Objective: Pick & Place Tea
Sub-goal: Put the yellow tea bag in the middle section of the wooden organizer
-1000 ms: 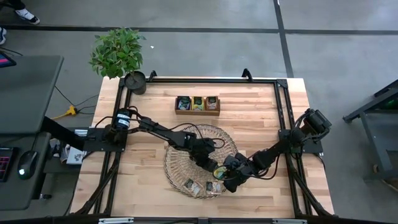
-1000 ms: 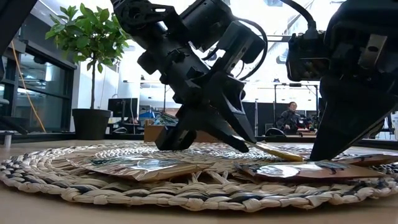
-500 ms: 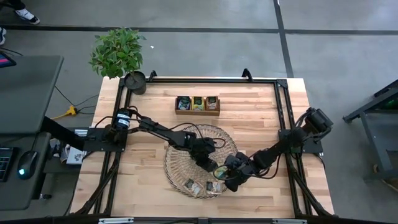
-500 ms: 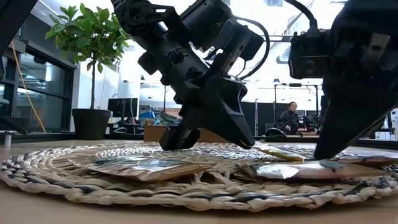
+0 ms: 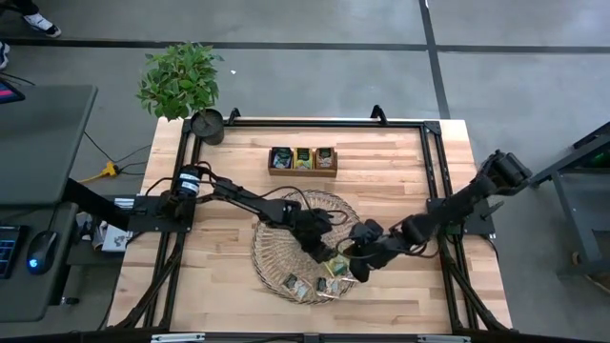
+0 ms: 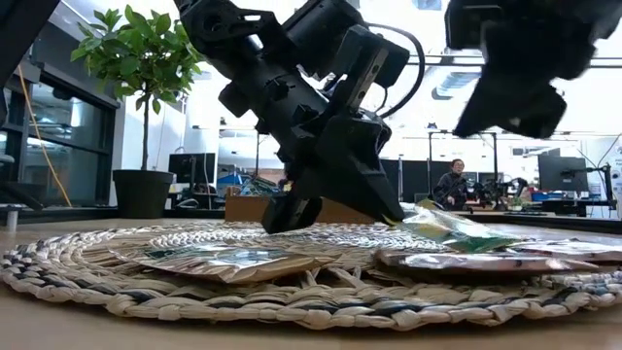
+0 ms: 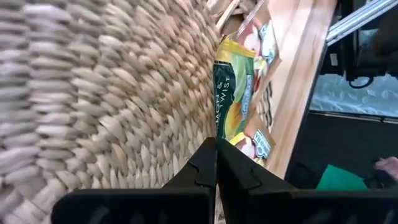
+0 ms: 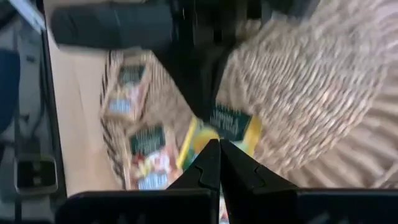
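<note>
The yellow sachet (image 7: 231, 93) is pinched by one edge between my left fingers (image 7: 216, 163), which are closed flat on it. It hangs out ahead of the tips, tilted and with its far end just above the tray (image 5: 272, 236). I judge I hold it by the rim because a flat packet on woven straw offers nothing else to catch. In the low view it slopes up off the weave, clear of the sachets lying under and beside it.

My right fingers (image 8: 219, 163) are pressed together on nothing. They hang above and just beside the left pair, pointing down at the same packet. I judge they are pulled up out of the way so the lift has room.

Three more sachets (image 5: 307, 286) lie flat near the tray's edge, below and beyond both pairs of fingers. The box (image 5: 303, 159), well apart from my fingers across the tabletop (image 5: 400, 181), has three compartments with packets in them. It looks like where this one belongs.

How much of the edge I have caught I cannot tell, since my closed tips cover it. From above, my left wrist hides the grip entirely. The right fingers show in the low view only as a dark shape cut off at the top. I cannot read the print on the far sachets or count what is in the box.
</note>
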You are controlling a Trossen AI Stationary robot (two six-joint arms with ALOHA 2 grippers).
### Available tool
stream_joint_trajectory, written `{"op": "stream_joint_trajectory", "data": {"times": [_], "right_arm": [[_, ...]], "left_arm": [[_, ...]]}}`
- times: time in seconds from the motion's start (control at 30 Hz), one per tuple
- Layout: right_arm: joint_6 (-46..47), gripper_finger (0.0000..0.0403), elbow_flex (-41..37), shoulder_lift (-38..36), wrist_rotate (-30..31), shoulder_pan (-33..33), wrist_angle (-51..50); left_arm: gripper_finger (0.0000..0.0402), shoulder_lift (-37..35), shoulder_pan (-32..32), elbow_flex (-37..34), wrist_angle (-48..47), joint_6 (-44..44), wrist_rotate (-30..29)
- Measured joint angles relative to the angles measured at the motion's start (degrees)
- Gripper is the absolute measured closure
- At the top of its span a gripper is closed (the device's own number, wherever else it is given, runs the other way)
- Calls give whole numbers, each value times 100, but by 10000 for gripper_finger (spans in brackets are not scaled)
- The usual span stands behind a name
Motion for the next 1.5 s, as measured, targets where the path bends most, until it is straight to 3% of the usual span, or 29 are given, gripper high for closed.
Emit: {"op": "stream_joint_trajectory", "data": {"times": [0.17, 0.37, 0.5, 0.8, 0.97, 1.2, 1.5], "right_arm": [[121, 403, 2, -400, 421, -50, -316], [738, 403, 4, -490, 267, -354, -1197], [999, 403, 4, -495, 226, -489, -1448], [1046, 403, 4, -498, 280, -749, -1452], [827, 403, 11, -499, 377, -797, -1399], [81, 403, 10, -499, 434, -797, -1406], [-696, 403, 11, -499, 394, -797, -1405]], "left_arm": [[402, -220, 111, 16, 27, 550, 205], [401, -423, 376, 19, -287, 1064, 344], [401, -805, 539, -3, -1164, 1763, 287], [401, -1625, 933, 50, -2868, 3051, -646], [401, -1971, 1090, 97, -3093, 3906, -1142], [401, -1958, 1406, 1029, -4625, 4834, -1998], [401, -1908, 2139, 1821, -5722, 6071, -2268]]}}
